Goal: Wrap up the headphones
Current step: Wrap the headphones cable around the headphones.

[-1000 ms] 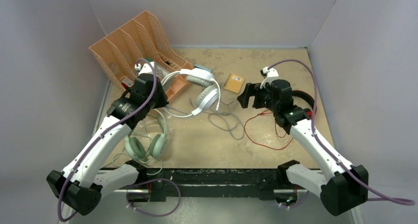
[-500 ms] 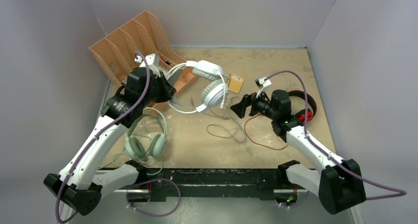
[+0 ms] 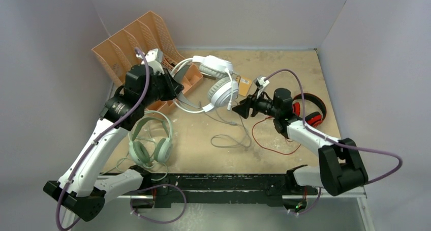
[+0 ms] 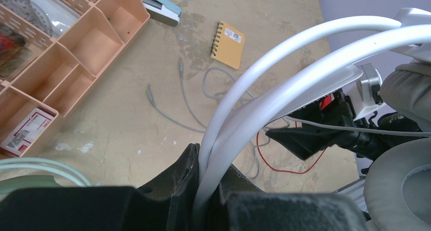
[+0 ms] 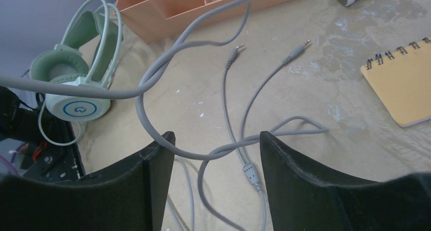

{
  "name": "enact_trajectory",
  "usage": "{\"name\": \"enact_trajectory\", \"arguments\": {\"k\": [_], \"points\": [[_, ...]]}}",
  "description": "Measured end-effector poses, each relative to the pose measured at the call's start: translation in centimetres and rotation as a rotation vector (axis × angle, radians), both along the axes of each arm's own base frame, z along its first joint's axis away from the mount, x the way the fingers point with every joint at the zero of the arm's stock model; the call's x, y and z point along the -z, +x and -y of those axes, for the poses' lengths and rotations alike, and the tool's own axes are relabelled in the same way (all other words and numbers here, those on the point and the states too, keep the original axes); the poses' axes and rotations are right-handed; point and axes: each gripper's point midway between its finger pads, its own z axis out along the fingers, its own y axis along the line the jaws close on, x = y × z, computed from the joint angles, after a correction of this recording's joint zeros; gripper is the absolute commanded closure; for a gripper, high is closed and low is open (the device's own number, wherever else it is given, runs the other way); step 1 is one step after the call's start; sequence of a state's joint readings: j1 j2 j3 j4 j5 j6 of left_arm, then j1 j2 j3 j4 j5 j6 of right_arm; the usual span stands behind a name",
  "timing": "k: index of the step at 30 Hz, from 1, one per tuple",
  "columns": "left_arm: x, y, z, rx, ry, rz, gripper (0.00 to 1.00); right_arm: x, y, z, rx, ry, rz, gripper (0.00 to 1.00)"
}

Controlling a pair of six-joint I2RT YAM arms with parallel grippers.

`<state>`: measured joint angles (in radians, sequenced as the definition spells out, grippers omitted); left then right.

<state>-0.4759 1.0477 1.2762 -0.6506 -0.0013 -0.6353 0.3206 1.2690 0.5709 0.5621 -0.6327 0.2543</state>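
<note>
My left gripper (image 4: 207, 188) is clamped on the headband of the white headphones (image 3: 219, 91) and holds them above the table, just beside the orange organizer (image 3: 127, 42). My right gripper (image 5: 214, 142) is low over the table with its jaws apart, and the grey cord (image 5: 152, 88) runs across the gap between them, not pinched.

Writing: the yellow notebook (image 4: 227, 45) has a white label and a box (image 4: 23, 134) in the organizer has red print, both too small for me to read. The mint-green headphones (image 5: 76, 88) show only a blue ring mark on the earcup.

Since a second ago the white headphones went up and to the right, and the right arm came down to the cord, uncovering more of the red and black headphones (image 3: 310, 111).
</note>
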Motion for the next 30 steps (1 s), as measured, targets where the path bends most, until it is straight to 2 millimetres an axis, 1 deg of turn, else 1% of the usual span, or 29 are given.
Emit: {"name": "enact_trajectory", "arguments": {"k": [2,4,6,8,12,16,17,19,22,24,26,27,30], "points": [[-0.5,0.1,0.0,0.000,-0.003,0.007,1.00,0.3,0.4,-0.3,-0.011,0.010,-0.008,0.43],[-1.4,0.2,0.1,-0.001,-0.011,0.023,1.00,0.3,0.6,-0.6,-0.016,0.028,-0.010,0.48],[-2.5,0.3,0.2,-0.001,-0.022,0.044,1.00,-0.1,0.8,-0.9,-0.023,0.051,0.003,0.49],[-3.5,0.4,0.2,-0.001,-0.033,0.066,1.00,-1.1,1.1,-1.3,-0.031,0.085,0.031,0.51],[-4.8,0.6,0.3,-0.001,-0.046,0.091,1.00,-2.3,1.5,-1.8,-0.050,0.130,0.064,0.65],[-5.5,0.8,0.2,-0.006,-0.048,0.098,1.00,-2.3,2.3,-2.1,-0.039,0.149,0.048,0.85],[-5.7,0.9,0.2,-0.012,-0.046,0.100,1.00,-2.2,2.4,-2.1,-0.030,0.151,0.039,0.89],[-6.5,1.1,-0.2,-0.034,-0.042,0.111,1.00,-1.8,3.1,-1.7,0.022,0.150,0.017,0.90],[-8.9,1.3,-1.4,-0.091,-0.038,0.156,1.00,-0.8,4.2,-0.8,0.114,0.127,-0.028,0.90],[-11.6,1.2,-2.8,-0.154,-0.031,0.213,1.00,0.0,5.2,0.1,0.190,0.096,-0.065,0.92],[-14.8,0.8,-4.8,-0.238,-0.034,0.290,1.00,0.9,6.1,1.2,0.275,0.056,-0.102,0.95],[-16.1,0.6,-5.7,-0.275,-0.038,0.321,1.00,1.1,6.3,1.5,0.298,0.045,-0.111,0.97],[-20.5,-1.2,-9.5,-0.422,-0.060,0.436,1.00,2.5,7.3,3.6,0.415,-0.016,-0.160,1.00]]}}
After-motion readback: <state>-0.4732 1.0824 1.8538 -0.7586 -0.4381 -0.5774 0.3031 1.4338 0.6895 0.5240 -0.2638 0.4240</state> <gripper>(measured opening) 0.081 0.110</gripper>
